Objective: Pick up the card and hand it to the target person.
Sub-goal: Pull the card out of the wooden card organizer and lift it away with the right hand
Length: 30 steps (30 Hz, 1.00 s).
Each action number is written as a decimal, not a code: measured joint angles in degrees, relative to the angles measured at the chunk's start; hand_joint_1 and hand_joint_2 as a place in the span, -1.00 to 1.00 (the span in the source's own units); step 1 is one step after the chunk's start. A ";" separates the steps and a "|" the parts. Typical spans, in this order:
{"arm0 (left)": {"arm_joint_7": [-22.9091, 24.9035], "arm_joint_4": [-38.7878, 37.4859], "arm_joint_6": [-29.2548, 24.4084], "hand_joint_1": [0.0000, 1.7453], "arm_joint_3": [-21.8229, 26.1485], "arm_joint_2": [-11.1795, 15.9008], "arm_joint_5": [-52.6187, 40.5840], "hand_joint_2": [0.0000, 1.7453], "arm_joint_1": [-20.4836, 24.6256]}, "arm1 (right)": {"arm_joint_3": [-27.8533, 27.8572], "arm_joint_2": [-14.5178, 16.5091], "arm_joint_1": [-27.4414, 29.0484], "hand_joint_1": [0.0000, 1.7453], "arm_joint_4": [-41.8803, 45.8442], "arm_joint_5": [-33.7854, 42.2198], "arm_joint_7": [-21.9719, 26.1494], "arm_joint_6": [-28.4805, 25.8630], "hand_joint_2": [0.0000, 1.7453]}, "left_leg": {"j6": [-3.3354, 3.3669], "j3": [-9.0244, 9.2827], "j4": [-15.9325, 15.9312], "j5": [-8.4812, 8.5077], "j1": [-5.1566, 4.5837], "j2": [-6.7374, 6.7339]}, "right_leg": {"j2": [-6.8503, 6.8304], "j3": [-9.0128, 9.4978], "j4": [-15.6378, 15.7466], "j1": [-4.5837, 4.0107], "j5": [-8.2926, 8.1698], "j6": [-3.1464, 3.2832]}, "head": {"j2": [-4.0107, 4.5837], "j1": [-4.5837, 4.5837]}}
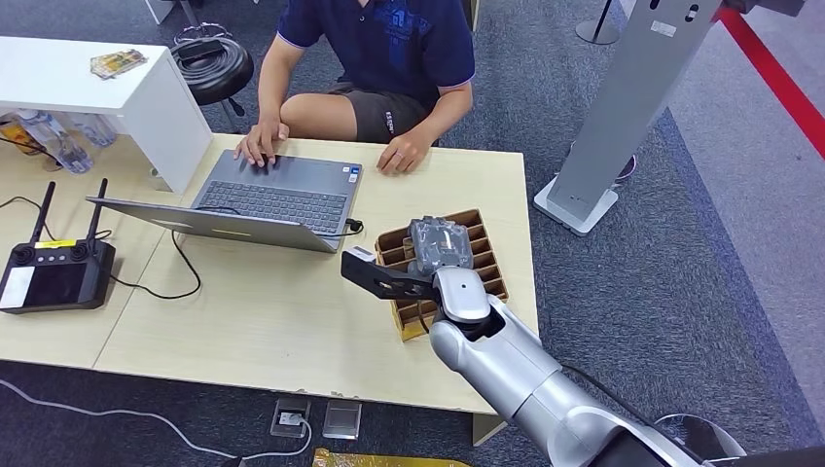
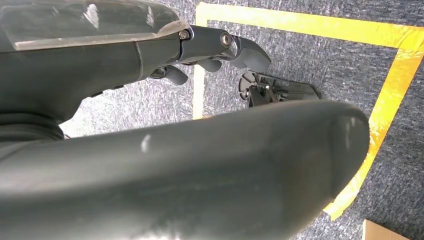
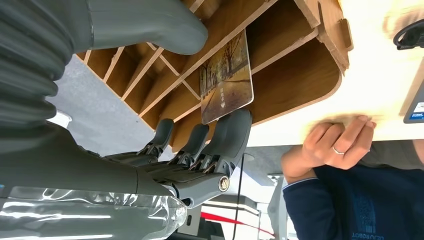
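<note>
Card (image 3: 226,77) stood upright in slot of wooden rack (image 1: 484,255) on worktop (image 1: 292,311), right of laptop (image 1: 272,195). Right robot hand (image 3: 200,145) over rack, fingers apart, holding nothing, fingertip at card's lower edge, thumb on opposite side. Left robot hand (image 2: 220,47) hung over floor, loosely curled, empty. Right nearer.

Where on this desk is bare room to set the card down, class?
Free: the tabletop between the laptop, the wooden organizer and the near edge. Crowded: the person's hands, the controller and the right hand.
</note>
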<state>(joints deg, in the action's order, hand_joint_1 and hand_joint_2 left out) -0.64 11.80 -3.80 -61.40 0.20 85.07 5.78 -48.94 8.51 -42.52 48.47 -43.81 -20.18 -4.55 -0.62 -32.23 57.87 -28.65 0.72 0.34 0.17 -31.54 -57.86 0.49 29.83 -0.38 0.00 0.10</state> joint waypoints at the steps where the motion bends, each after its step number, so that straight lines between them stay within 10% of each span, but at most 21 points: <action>1: 0.02 0.00 0.01 -1.00 0.00 0.00 0.02 -1.00 0.00 | 0.00 0.02 -0.04 -0.16 -0.09 0.08 0.09 -0.03 1.00 | 0.00 0.00 0.00 0.00 0.00 0.00 | 0.00 0.00 0.00 0.00 0.00 0.00 | 0.00 -0.01; 20: 0.03 0.00 0.37 -1.00 0.00 0.00 -0.06 -1.00 0.00 | 0.02 -0.25 0.14 -0.10 -0.67 -0.24 -1.13 0.40 1.00 | 0.00 0.00 0.00 0.00 0.00 0.00 | 0.00 -0.01 0.00 0.00 0.00 0.00 | 0.00 0.02; 30: 0.02 0.00 0.60 -1.00 0.00 0.00 -0.13 -1.00 0.00 | 0.31 -1.17 0.65 0.38 0.14 -0.87 -1.94 0.68 1.00 | 0.00 0.01 0.00 0.00 0.00 0.00 | 0.01 -0.01 0.00 0.00 0.00 0.00 | 0.00 0.04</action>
<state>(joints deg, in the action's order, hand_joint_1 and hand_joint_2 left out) -0.62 11.80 -3.21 -61.40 0.20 84.94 5.78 -48.63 7.34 -41.87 48.61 -44.69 -22.12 -3.87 -0.62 -32.22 57.87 -28.65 0.72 0.34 0.18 -31.55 -57.85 0.49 29.83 -0.38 0.00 0.14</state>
